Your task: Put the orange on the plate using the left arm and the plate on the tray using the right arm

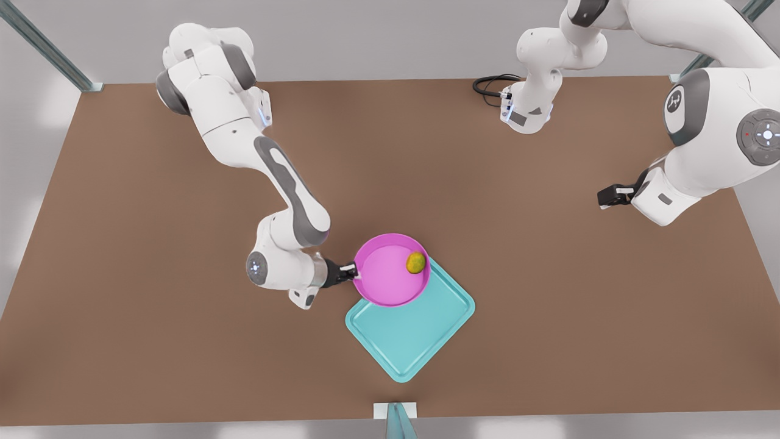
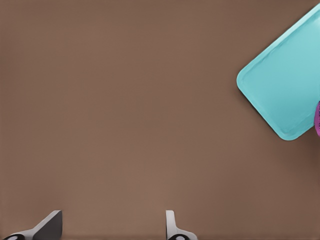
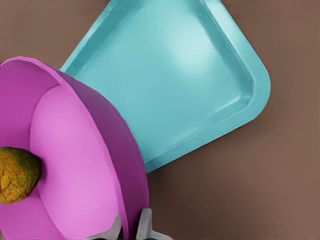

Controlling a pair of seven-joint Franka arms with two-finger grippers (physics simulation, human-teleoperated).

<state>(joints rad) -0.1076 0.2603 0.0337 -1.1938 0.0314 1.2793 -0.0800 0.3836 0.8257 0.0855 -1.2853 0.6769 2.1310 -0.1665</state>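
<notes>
Surface: brown tabletop (image 1: 152, 317), grey walls behind.
Right gripper (image 1: 352, 272): at centre frame, fingers pinched on the round pink shallow plate (image 1: 390, 271) rim, carrying it over the flat teal rectangular tray (image 1: 414, 332) corner.
Small yellow-green orange (image 1: 416, 263): resting in the plate, near its rim.
Left gripper (image 1: 611, 196): at right of frame, fingers spread, empty, waiting.

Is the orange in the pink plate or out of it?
In. The orange sits inside the plate, near its rim, while the right gripper holds that plate over the tray.
</notes>
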